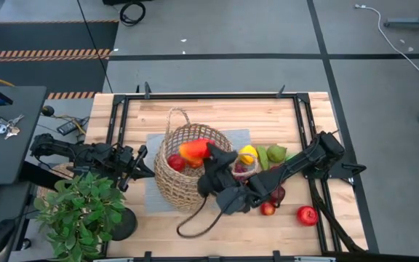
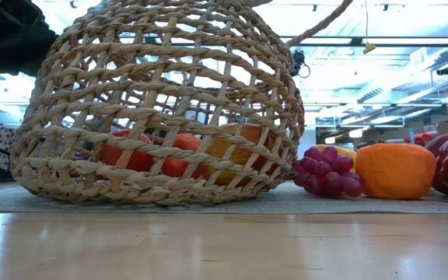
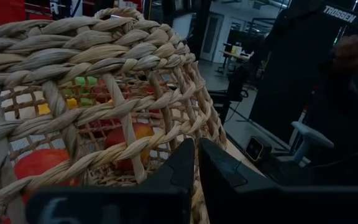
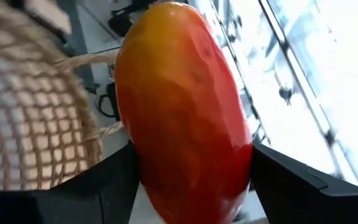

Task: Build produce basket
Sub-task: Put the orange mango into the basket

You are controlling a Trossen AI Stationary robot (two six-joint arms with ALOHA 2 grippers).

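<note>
The tan wicker basket [image 1: 188,178] stands on a grey mat [image 1: 155,142] at mid-table, with red apples [image 1: 176,161] inside; it fills the low view [image 2: 162,109]. My right gripper [image 1: 204,153] is shut on the red-orange mango [image 1: 193,151] over the basket's opening. My left gripper [image 1: 144,161] is shut beside the basket's left wall [image 3: 104,106]. A lemon [image 1: 247,154], green fruits [image 1: 271,154], purple grapes [image 2: 329,171] and red apples [image 1: 308,215] lie on the table to the right of the basket. My right gripper pinches the mango's two long sides [image 4: 229,155] between its two fingers [image 4: 291,180], which lie across it. It comes from the table's right. The mango sits over the basket's opening; whether it rests on the fruit inside cannot be told. I cannot tell whether my left gripper touches the basket's wall.
A leafy potted plant [image 1: 82,211] stands at the near left corner, close to my left arm. One loop handle [image 1: 195,222] of the basket sticks out to the right, above the fruit beside the basket. A black frame [image 1: 209,95] borders the tabletop. A side desk [image 1: 6,131] stands left.
</note>
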